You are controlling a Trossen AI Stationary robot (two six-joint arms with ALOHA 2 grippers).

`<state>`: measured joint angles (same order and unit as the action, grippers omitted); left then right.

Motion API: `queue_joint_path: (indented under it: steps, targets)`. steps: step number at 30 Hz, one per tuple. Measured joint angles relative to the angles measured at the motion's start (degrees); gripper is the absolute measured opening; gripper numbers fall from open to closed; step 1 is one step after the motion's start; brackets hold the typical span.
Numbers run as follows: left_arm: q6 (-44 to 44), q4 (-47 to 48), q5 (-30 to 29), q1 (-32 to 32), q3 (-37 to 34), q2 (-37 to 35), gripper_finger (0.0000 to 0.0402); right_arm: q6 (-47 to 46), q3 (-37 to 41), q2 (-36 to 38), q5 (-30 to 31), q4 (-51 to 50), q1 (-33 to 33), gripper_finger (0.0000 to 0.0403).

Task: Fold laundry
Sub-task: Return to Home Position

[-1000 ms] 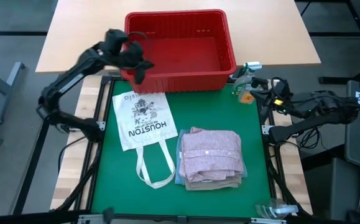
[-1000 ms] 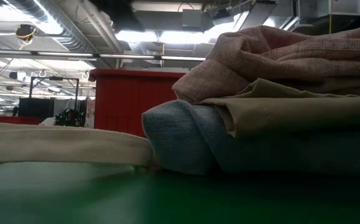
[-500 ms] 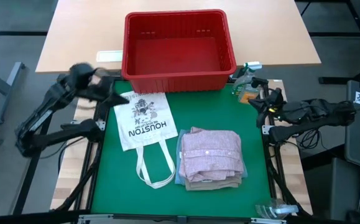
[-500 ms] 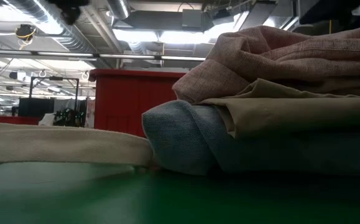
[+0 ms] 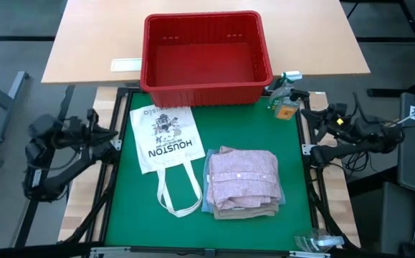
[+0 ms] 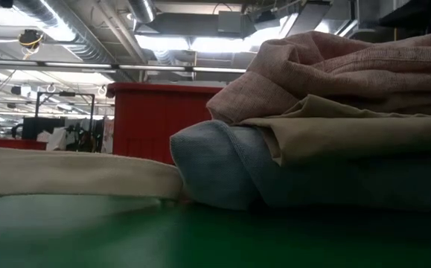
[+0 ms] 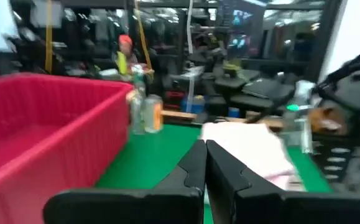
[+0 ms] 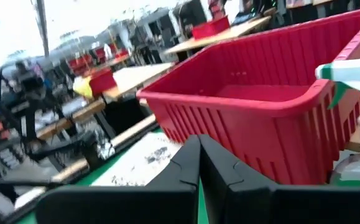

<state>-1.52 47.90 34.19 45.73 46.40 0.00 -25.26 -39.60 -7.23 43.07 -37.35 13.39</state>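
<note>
The folded laundry lies on the green mat [image 5: 254, 132], on the robot's side of the red basket [image 5: 200, 94] and well apart from it, under the basket's right half. The pink shirt [image 5: 244, 177] is on top, the tan cloth [image 6: 349, 138] is beneath it and the light blue jeans [image 6: 222, 167] are at the bottom. Both arms are tucked off the mat. The left gripper [image 7: 205, 149] sits out past the basket's left near corner with its fingers clenched on nothing. The right gripper [image 8: 199, 142] sits just past the basket's right near corner, fingers likewise pressed together and empty. The likeliest trouble is on that right side. A spray bottle [image 5: 287, 79] and a small orange-labelled bottle [image 5: 284, 110] stand at the basket's right near corner, close to the right arm's cabling, and a careless swing there could tip them onto the mat. The stack is a second risk: from table height the shirt looks humped on top of the layers below, so a bump to the table might make it slump. A printed tote bag [image 5: 165, 136] lies flat below the basket's left half. Its handle loop [image 5: 178, 197] reaches close to the stack's edge, so a pull on the bag could drag the jeans. Nothing lies between either arm and its rest.
</note>
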Motion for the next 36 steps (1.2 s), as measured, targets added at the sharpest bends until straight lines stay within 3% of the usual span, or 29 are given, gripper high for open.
queue_joint_path:
  steps: [3, 10, 17, 21, 26, 36]
  targets:
    - [-2.28, 5.68, 1.39, -0.25, 1.21, 1.10, 0.0000, 0.19, 2.91, 3.17, 1.37, 1.64, 0.00, 0.0005]
    - [-2.14, 2.10, 5.22, -0.30, -4.66, 1.03, 0.0000, 0.18, 13.56, 6.96, 1.27, 9.71, 0.09, 0.0005]
    - [-6.62, -16.48, 11.93, -0.31, -15.57, 0.35, 0.0000, 0.21, 24.37, 6.97, -1.20, 23.46, 0.09, 0.0005]
    - [-7.60, -26.41, 12.98, -0.37, -21.90, 0.36, 0.0000, 0.20, 28.50, 6.98, -1.64, 28.22, 0.09, 0.0005]
    - [-9.31, -37.06, 12.09, -0.39, -29.98, 0.36, 0.0000, -0.11, 32.19, 6.98, 0.16, 29.94, 0.09, 0.0005]
    - [-21.79, -57.16, 13.23, -0.40, -46.02, 0.42, 0.0000, -6.30, 36.24, 6.98, 6.43, 31.88, 0.09, 0.0005]
